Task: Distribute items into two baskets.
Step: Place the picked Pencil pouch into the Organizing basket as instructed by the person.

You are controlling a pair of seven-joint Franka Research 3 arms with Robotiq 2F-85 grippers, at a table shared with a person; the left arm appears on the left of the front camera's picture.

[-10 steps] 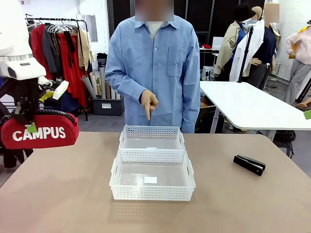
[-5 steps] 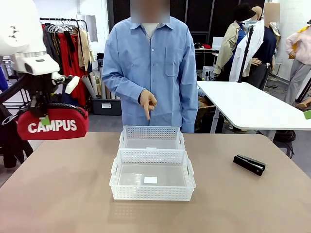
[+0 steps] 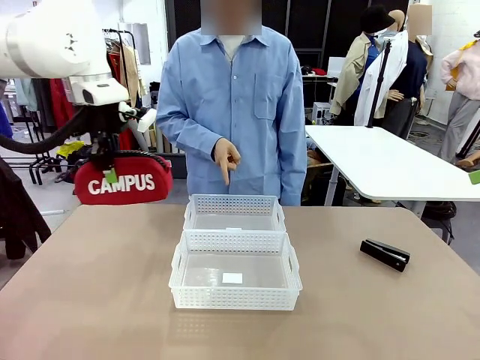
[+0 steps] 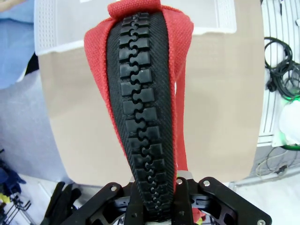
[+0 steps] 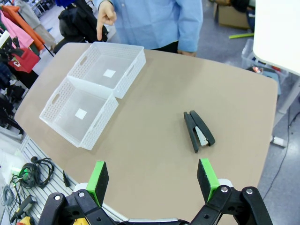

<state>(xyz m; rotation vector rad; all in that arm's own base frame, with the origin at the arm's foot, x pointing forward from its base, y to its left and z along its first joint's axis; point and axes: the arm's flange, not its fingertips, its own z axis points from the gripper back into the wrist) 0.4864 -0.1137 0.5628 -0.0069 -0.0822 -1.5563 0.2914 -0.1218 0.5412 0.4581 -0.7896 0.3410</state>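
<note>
Left end effector (image 3: 109, 163) hangs over the far left corner of the tan worktop (image 3: 90, 300), clenched on the top of a red soft zip pouch (image 3: 124, 184) with white "CAMPUS" lettering. In the left wrist view its jaws pinch the dark ridged strip along the pouch's top. Right end effector (image 5: 152, 177) hovers high over the worktop's right side, green-padded fingers spread wide and gripping nothing.

A person in a blue shirt stands at the far side, one hand (image 3: 227, 157) pointing a finger downward above the far basket (image 3: 234, 204). That white lattice-sided plastic basket touches its twin, the near basket (image 3: 235, 297), long side to long side at the worktop's middle. The pouch hangs in the air left of the far basket, clear of the surface. A small slim black stapler (image 3: 385, 254) lies flat on the worktop, well apart to the right of the baskets.
</note>
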